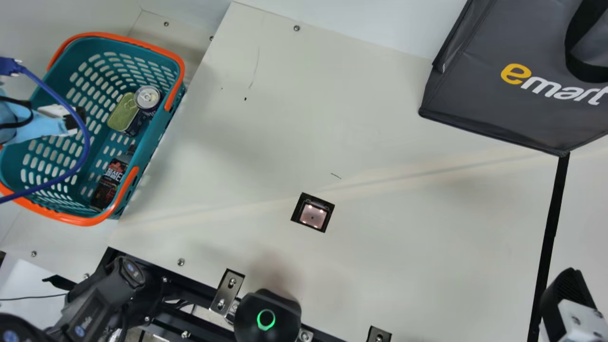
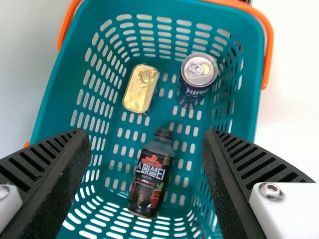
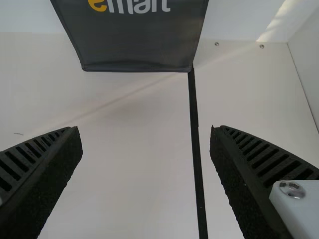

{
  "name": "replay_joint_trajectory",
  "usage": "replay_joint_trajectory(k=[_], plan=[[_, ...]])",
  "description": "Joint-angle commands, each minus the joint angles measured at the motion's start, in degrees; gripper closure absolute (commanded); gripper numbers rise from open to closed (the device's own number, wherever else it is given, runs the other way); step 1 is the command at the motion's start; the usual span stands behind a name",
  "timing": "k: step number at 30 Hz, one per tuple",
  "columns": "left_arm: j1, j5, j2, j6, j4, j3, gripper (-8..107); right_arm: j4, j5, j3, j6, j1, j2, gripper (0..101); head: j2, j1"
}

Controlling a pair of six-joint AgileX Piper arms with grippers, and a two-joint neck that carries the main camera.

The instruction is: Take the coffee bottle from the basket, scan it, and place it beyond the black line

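Your coffee bottle (image 2: pixel 152 174) is in the basket (image 2: pixel 124 7), tipped well over with its printed label facing the left wrist camera and its dark cap pointing toward the two tins; whether it lies flat or leans a little, you can't tell. In the main view it sits just beside the basket's wall on the scanner side, so that wall could catch a finger on the way down. The flat gold tin (image 2: pixel 141 88) and the upright drink can (image 2: pixel 198 74) stand apart from the bottle, past its cap end. Over the basket you have the left end effector (image 2: pixel 147 137), its fingers spread wide with nothing between them. This looks like the picking step: you'll likely want to centre over the bottle's body, turn the fingers to match its slant, lower them on either side, then close and lift straight up past the rim. After that, the scanner (image 1: pixel 312 216), set in the cream surface (image 1: pixel 380 261), needs the bottle's code turned toward its window; which side carries the code isn't clear. Farther out runs the black line (image 1: pixel 553 209), meeting the dark bag (image 1: pixel 498 85) at its corner. The right end effector (image 3: pixel 145 132) is above that line, also wide and empty, so a handover may serve you if the left arm can't reach beyond it.
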Motion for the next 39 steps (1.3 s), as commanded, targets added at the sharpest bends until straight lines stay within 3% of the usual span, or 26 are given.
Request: replay_joint_trajectory(k=[1, 15, 39], plan=[[-0.12, -0.96, 0.75, 1.16, -0.03, 0.65, 9, 0.0, 0.0, 0.0, 0.0, 0.0, 0.0, 10, 0.14, -1.48], [-2.64, -8.71, 5.77, 5.86, 0.3, 6.46, 9, 0.0, 0.0, 0.0, 0.0, 0.0, 0.0, 10, 0.14, -1.48], [-7.52, -28.49, 19.25, 11.62, -3.83, 14.49, 9, 0.0, 0.0, 0.0, 0.0, 0.0, 0.0, 10, 0.14, -1.48]])
